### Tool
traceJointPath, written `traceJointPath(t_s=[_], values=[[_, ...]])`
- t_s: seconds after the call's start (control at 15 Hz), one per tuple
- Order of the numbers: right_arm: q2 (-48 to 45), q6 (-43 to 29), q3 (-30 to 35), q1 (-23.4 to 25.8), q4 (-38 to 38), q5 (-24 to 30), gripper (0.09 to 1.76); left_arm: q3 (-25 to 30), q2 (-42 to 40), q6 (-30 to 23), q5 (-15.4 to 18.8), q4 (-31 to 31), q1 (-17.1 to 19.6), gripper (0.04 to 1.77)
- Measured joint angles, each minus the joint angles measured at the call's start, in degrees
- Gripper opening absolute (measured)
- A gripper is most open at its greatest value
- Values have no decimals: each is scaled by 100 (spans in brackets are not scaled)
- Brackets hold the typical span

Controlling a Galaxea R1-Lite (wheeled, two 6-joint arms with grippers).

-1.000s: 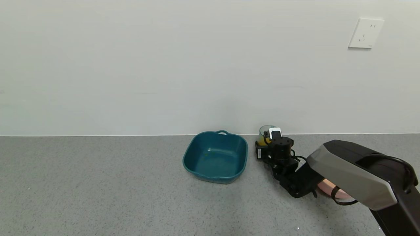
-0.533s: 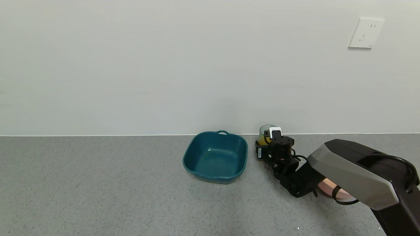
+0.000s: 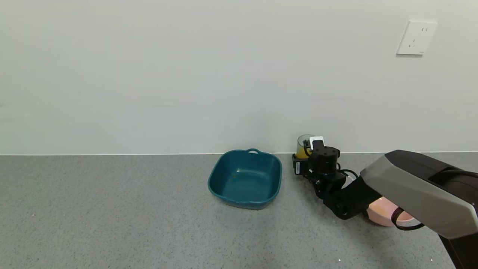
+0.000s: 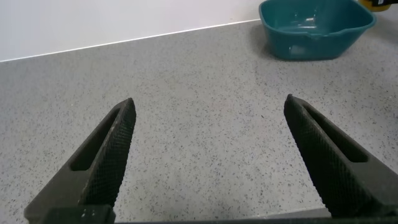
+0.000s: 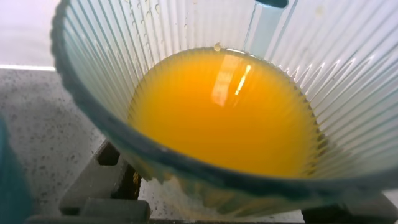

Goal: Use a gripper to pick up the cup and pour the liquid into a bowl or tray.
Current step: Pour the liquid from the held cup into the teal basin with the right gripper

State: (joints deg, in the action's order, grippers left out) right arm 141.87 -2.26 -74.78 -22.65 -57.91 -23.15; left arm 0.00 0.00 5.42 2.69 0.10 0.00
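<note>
Counter: grey speckled countertop (image 3: 112,209) running back to a plain pale wall (image 3: 186,74); a white wall socket (image 3: 416,37) sits high on the right side of that wall.

Right arm: grey-and-black arm (image 3: 414,194) reaching in from the lower right toward the back of the counter; its black cylindrical wrist carries cables and a small white module; a pink bowl (image 3: 384,213) shows partly beneath the forearm.

Right gripper: the right gripper (image 3: 304,158) is closed around the cup (image 3: 305,146), holding it upright near the wall; in the right wrist view a dark finger (image 5: 99,186) shows below the cup's ribbed wall.

Cup: translucent, ribbed, blue-green; raised off the counter, just to the right of the basin and apart from it; rim level.

Liquid: opaque orange liquid (image 5: 224,112) fills the lower part of the cup; its surface lies flat and carries a bright reflection.

Basin: dark teal rounded-square basin (image 3: 261,158) stands on the counter near the wall, loop handle on its far rim.

Left gripper: the left gripper (image 4: 208,155) hangs high over bare counter, well apart from the basin (image 4: 292,46); fingers spread wide, nothing between them.
</note>
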Motion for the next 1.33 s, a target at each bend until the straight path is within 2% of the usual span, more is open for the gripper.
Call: traceJointPath(t_s=[0.67, 1.33], values=[[-1145, 699, 63, -99, 909, -27, 136, 0, 0, 0, 0, 0, 0, 172], [-1553, 1312, 17, -549, 1323, -90, 136, 0, 0, 0, -2, 0, 0, 172]])
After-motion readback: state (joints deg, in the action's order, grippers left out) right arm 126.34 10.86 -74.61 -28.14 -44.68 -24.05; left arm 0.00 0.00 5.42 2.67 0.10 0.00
